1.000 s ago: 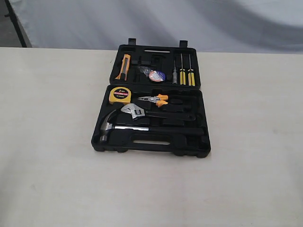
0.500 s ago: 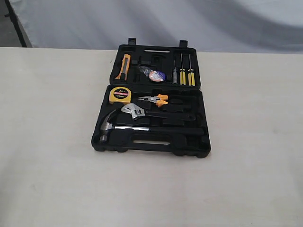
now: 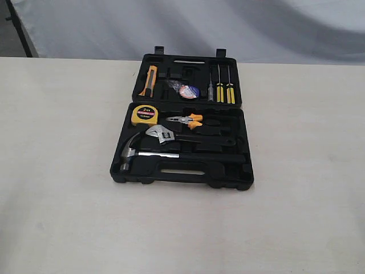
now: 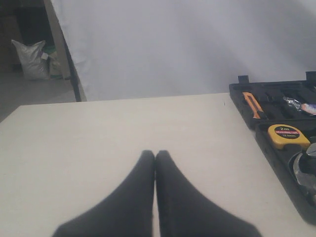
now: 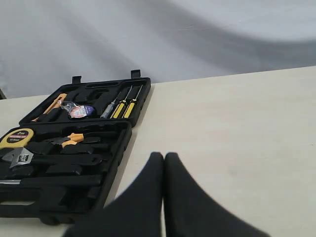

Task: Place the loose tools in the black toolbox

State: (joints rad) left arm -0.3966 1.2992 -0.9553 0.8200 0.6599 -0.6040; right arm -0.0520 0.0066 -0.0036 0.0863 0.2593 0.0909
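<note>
Since the hammer (image 3: 149,154), wrench (image 3: 165,135) and tape roll (image 3: 185,89) are all seen lying inside the open toolbox (image 3: 228,178), little is judged to be left of the task, and the remaining risks are ones of seating. The hammer and wrench are held in the near half, the tape roll in the far half. The wrench is laid at a slant, its head near the hammer's claw, and it cannot be told whether it is pressed fully into its recess. If it stands proud, it could be knocked out by a careless pass, or the lid could be blocked. The tape roll is wrapped in loose clear film, which could be snagged and dragged out.

The left tool (image 4: 155,155) is clenched on nothing, fingertips touching, over bare table (image 3: 63,142) well left of the toolbox. The right tool (image 5: 164,157) is clenched and empty too, over the table to the toolbox's right. Neither is seen in the exterior view.

Wide free table is left on both sides and in front. The far half reaches about to the table's far edge, so the case could be shoved over it by a push from the front. Approaches from above or from the sides are judged safer.
</note>
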